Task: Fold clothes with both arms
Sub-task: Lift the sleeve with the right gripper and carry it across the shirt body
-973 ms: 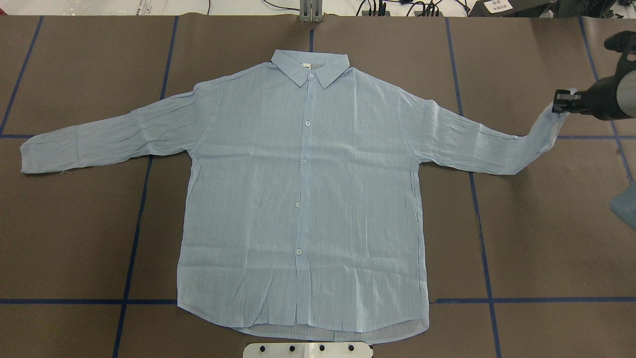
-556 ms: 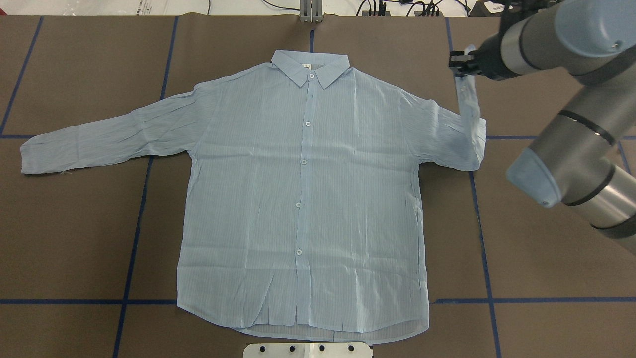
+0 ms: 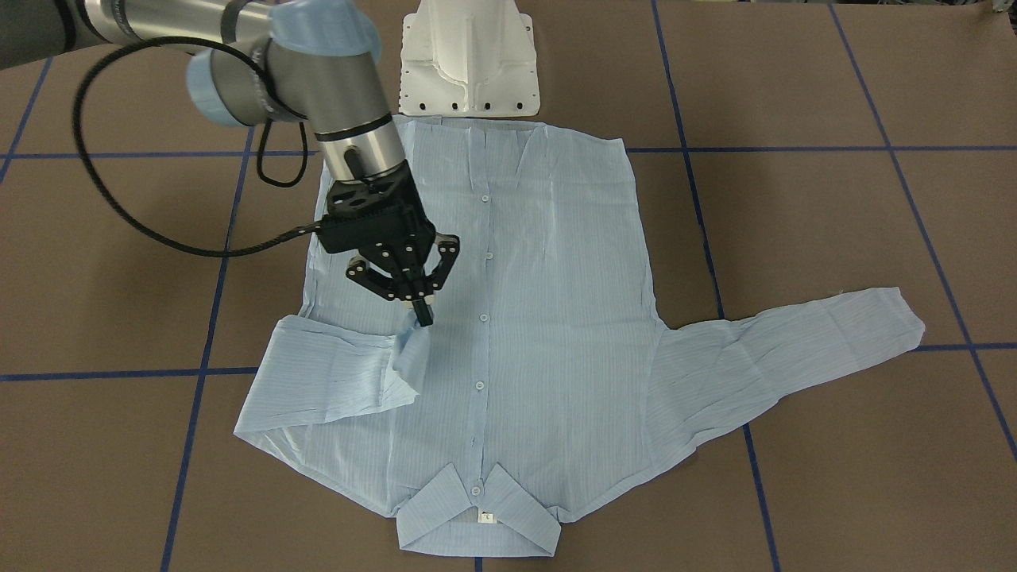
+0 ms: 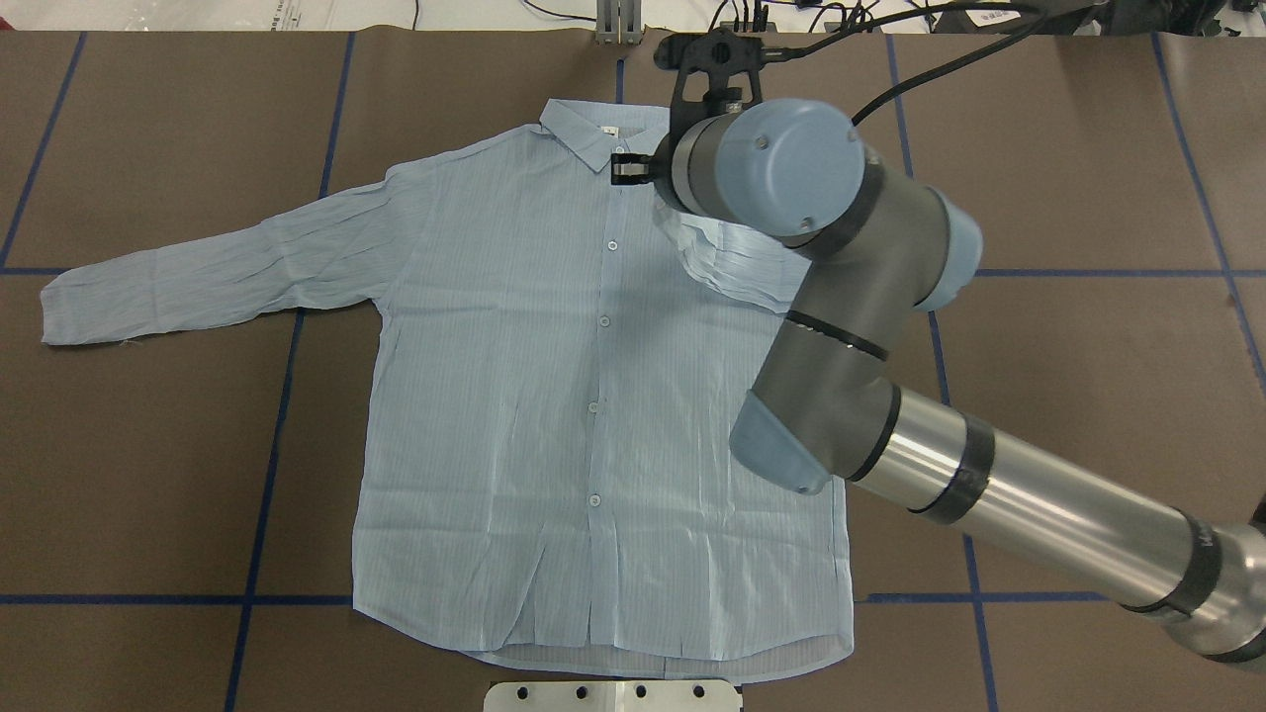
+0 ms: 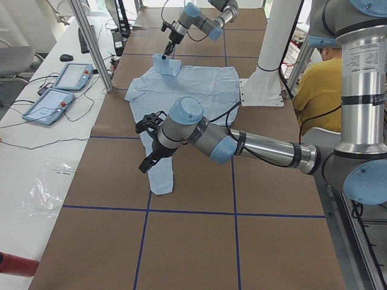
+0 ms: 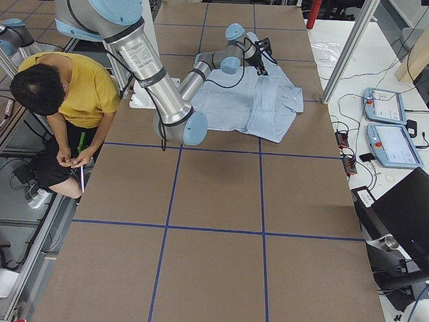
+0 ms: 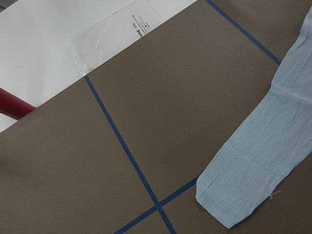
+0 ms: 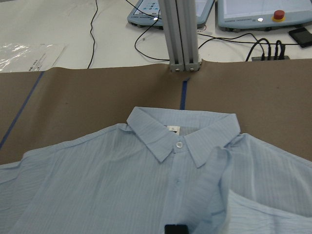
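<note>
Right gripper [image 3: 421, 316] pinching the cuff [image 3: 413, 357] just below the collar [image 4: 593, 133]!
Overhead: shirt [image 4: 514, 396] flat, collar at 12 o'clock; the pinched sleeve [image 3: 334, 373] trails from the fingers toward 4 o'clock. Left gripper [image 5: 147, 148] hovers over the other sleeve [image 4: 198, 282] at 9 o'clock; whether its fingers are spread, I cannot tell.

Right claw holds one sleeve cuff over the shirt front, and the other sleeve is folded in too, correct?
No. The right claw does hold a cuff over the shirt front, but the other sleeve lies stretched out flat on the table, unfolded; the overhead exterior view shows it.
</note>
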`<move>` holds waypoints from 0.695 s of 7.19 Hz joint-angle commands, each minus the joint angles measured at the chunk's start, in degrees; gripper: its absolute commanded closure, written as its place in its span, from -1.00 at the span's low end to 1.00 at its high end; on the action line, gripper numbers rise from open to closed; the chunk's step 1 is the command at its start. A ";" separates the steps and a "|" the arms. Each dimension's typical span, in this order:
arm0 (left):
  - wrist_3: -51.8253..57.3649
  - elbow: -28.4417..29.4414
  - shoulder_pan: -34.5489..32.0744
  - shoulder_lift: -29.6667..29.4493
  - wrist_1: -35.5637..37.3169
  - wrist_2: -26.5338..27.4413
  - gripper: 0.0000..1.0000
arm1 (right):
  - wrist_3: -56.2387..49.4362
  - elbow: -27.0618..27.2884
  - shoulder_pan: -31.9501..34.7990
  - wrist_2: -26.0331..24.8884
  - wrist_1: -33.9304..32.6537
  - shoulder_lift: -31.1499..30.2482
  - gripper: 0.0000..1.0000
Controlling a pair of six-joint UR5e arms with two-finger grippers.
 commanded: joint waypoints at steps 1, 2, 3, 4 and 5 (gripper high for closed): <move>0.01 0.10 0.00 0.01 0.09 0.00 -1.00 | 0.36 -11.53 -8.31 -10.17 6.00 7.28 1.00; -0.08 0.10 0.00 0.09 0.09 0.00 -1.00 | 0.44 -14.53 -10.52 -12.05 6.00 9.14 1.00; -0.08 0.10 0.00 0.09 0.09 0.00 -1.00 | 0.45 -16.91 -11.24 -12.24 6.00 11.33 1.00; -0.08 0.10 0.00 0.09 0.00 0.00 -1.00 | 1.58 -19.19 -11.59 -12.24 6.00 13.00 1.00; -0.08 0.10 0.00 0.01 0.09 0.09 -1.00 | 10.03 -20.17 -12.20 -12.24 5.48 13.19 -0.98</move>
